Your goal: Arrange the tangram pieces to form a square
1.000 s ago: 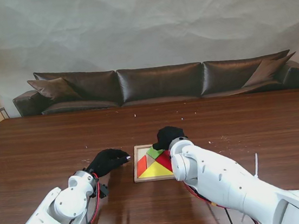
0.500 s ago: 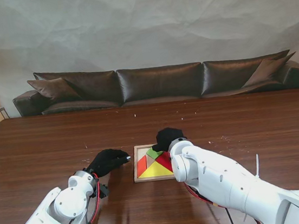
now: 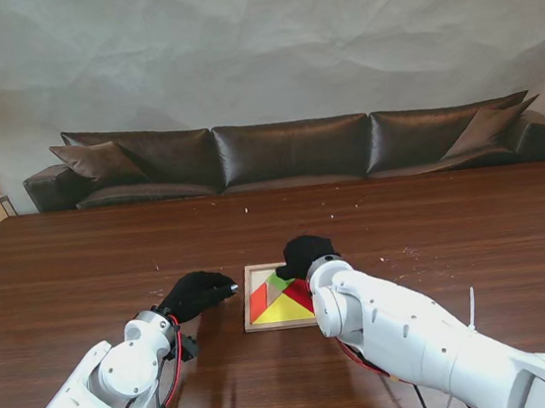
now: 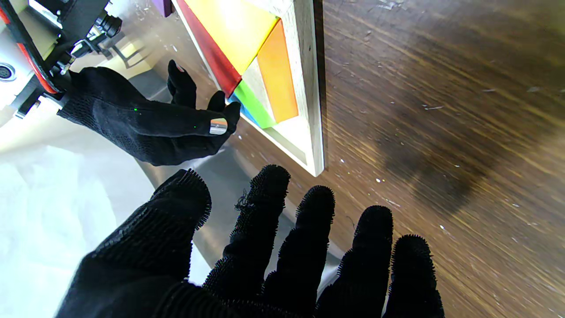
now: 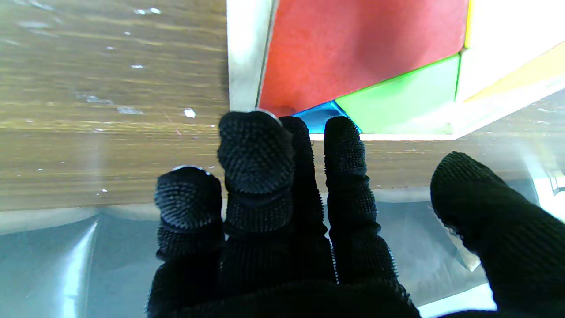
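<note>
One wooden tray [image 3: 247, 312] was counted on one table [image 3: 81, 267]. Five coloured tangram pieces could be made out in it: one yellow [image 3: 285, 309], one red [image 3: 300, 292], one orange [image 3: 258, 302], one green [image 3: 280, 280], one blue [image 5: 318, 117]. Further pieces may have been hidden under the hand. Two black-gloved hands were recorded: one left hand [image 3: 196, 294], one right hand [image 3: 304, 253]. One sofa [image 3: 294, 152] was noted.
</note>
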Available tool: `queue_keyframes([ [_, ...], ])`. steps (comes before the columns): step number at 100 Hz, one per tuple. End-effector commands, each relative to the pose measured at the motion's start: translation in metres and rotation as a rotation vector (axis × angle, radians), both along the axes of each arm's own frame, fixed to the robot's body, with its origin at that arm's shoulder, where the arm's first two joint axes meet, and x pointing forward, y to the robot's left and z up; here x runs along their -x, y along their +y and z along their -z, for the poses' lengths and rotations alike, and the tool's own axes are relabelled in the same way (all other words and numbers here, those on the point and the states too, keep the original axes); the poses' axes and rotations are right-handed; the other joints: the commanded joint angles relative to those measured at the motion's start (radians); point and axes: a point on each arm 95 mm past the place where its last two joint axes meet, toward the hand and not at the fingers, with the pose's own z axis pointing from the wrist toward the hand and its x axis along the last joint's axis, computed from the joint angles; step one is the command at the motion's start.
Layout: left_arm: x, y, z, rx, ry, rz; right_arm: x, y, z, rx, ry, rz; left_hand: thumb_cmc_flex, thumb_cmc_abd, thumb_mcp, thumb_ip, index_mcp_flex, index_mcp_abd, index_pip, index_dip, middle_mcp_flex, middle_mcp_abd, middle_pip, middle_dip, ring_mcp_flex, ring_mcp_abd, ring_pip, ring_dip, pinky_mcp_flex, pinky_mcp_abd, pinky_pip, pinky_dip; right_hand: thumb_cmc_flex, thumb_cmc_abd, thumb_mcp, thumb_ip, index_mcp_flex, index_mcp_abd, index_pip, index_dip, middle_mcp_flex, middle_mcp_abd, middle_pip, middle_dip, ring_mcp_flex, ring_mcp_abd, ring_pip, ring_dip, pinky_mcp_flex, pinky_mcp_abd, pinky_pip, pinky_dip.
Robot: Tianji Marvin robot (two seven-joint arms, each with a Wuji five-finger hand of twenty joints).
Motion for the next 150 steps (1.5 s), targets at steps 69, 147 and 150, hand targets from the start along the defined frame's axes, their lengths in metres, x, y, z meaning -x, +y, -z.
queue_keyframes([
  [69, 0.002, -0.001, -0.001, 0.000, 0.010, 0.010, 0.026, -0.038, -0.044, 0.003, -0.059, -0.028, 0.031, 0.042, -0.026, 0.028, 0.016, 0.007, -0.001, 0.004, 0.013, 0.007, -0.008, -0.005, -0.017, 0.009, 0.015, 0.012, 0.004, 0.001, 0.005, 0.021, 0.023, -0.215, 0.011, 0.006, -0.196, -0.039, -0.017, -0.007, -0.178, 0.017, -0.021, -0.014, -0.155, 0.023, -0.074, -0.026, -0.037, 0.007, -0.023, 0.013],
  [147, 0.002, 0.000, -0.003, 0.001, -0.009, 0.018, 0.089, -0.104, -0.012, 0.080, -0.039, 0.068, 0.032, 0.045, -0.028, 0.028, 0.017, 0.008, -0.001, 0.004, 0.013, 0.008, -0.008, -0.005, -0.016, 0.009, 0.014, 0.012, 0.003, 0.000, 0.004, 0.021, 0.063, -0.726, 0.237, -0.089, -0.309, -0.076, -0.048, 0.005, -0.370, 0.031, 0.003, -0.021, -0.302, 0.040, -0.151, -0.051, -0.146, 0.051, -0.164, 0.000],
  [150, 0.002, 0.000, -0.003, 0.001, -0.009, 0.018, 0.090, -0.105, -0.011, 0.086, -0.046, 0.075, 0.031, 0.045, -0.028, 0.028, 0.018, 0.008, 0.000, 0.004, 0.013, 0.009, -0.008, -0.005, -0.017, 0.010, 0.013, 0.012, 0.003, 0.001, 0.004, 0.021, 0.064, -0.726, 0.238, -0.090, -0.309, -0.074, -0.047, 0.006, -0.362, 0.027, 0.009, -0.020, -0.295, 0.038, -0.146, -0.050, -0.141, 0.051, -0.163, 0.000],
])
